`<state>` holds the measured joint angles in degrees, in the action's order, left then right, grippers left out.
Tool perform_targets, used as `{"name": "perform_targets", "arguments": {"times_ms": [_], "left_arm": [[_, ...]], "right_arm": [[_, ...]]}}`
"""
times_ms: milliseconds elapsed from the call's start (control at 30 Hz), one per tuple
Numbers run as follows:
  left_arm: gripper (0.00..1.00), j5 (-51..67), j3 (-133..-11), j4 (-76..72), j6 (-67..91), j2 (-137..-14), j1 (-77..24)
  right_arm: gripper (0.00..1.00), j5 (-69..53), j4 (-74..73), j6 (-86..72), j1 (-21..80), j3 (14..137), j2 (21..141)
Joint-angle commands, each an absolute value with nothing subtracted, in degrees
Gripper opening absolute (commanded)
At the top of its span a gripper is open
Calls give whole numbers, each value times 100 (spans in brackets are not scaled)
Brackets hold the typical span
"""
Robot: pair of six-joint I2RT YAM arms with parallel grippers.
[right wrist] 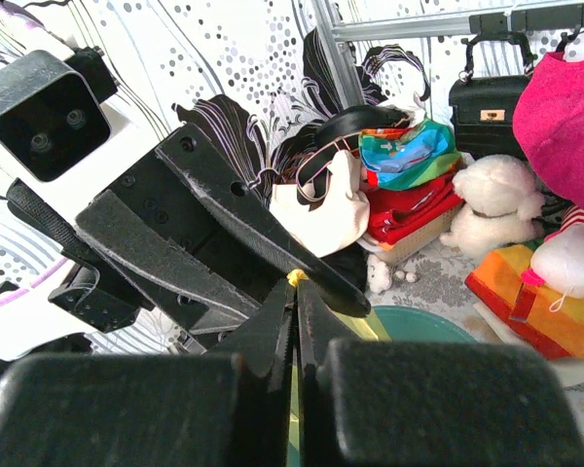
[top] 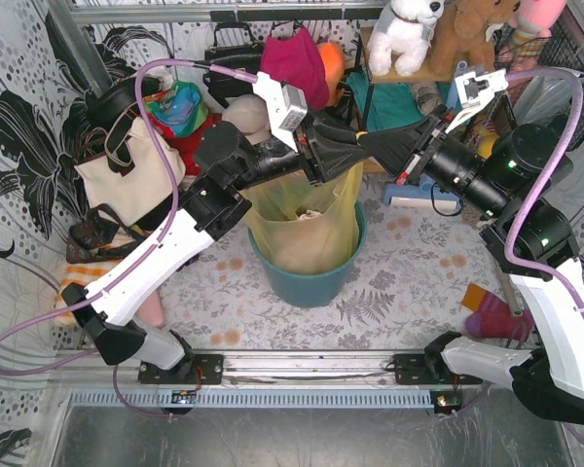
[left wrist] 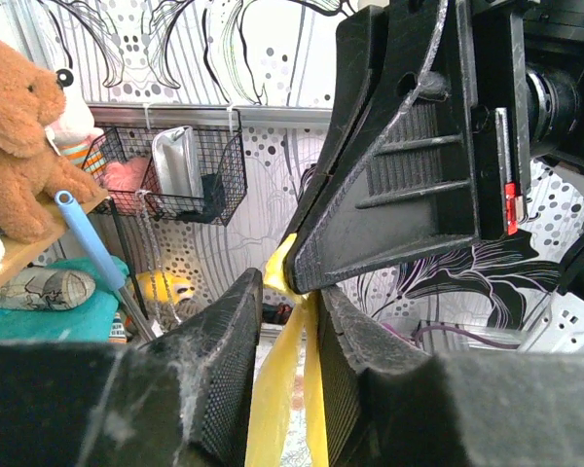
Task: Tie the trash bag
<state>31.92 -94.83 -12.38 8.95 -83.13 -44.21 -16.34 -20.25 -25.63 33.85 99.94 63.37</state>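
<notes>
The trash bag [top: 302,229], thin yellow plastic with crumpled paper showing through, lines the round teal bin [top: 307,282] at the table's middle. Both grippers meet tip to tip just above the bin. My right gripper [top: 368,146] is shut on the bag's pulled-up top end; a yellow tip [right wrist: 294,279] pokes out between its closed fingers [right wrist: 316,311]. My left gripper [top: 350,154] straddles the same yellow strips [left wrist: 277,379]. Its jaws stand narrowly apart with the strips hanging loose in the gap, against the right-hand finger [left wrist: 346,350]. My left gripper [left wrist: 290,292] sits level with the right gripper's tips.
A cream tote bag [top: 127,170] with dark straps stands at the left. Plush toys [top: 404,34] and a black handbag [top: 236,58] crowd the back. Colourful socks [top: 492,311] lie at the right. A wire basket [left wrist: 170,175] hangs on the patterned wall.
</notes>
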Motion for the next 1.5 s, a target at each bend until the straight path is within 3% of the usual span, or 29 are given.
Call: {"name": "perform_targets", "arguments": {"times_ms": [0, 300, 400, 533, 600, 800, 1100, 1467], "left_arm": [[35, 3193, -9750, -1293, 888, -8419, -4395], [0, 3181, -9651, -1349, 948, -8368, -4395], [0, 3178, -9421, -1491, 983, -8235, -4395], [0, 3307, -9092, -1732, 1070, -8013, -4395], [0, 3480, -8885, -1902, 1106, -7880, -4399], [0, 4282, -7787, -3026, 1205, -7471, -4403], [0, 4686, -7161, -3898, 1446, -7207, -4403], [0, 4942, -6593, -4034, 1544, -6656, -4403]], "right_arm": [[0, -1757, -1778, -2540, 3393, 10002, 6311], [0, -1749, -1774, -2549, 3393, 9949, 6293], [0, -1721, -1727, -2561, 3394, 9932, 6272], [24, -1639, -1567, -2571, 3396, 9847, 6208], [30, -1593, -1462, -2583, 3395, 9812, 6173], [33, -1758, -1368, -2619, 3400, 9909, 6367], [49, -3159, -1159, -2577, 3400, 10371, 7162], [54, -3948, -992, -2304, 3560, 11279, 8280]]}}
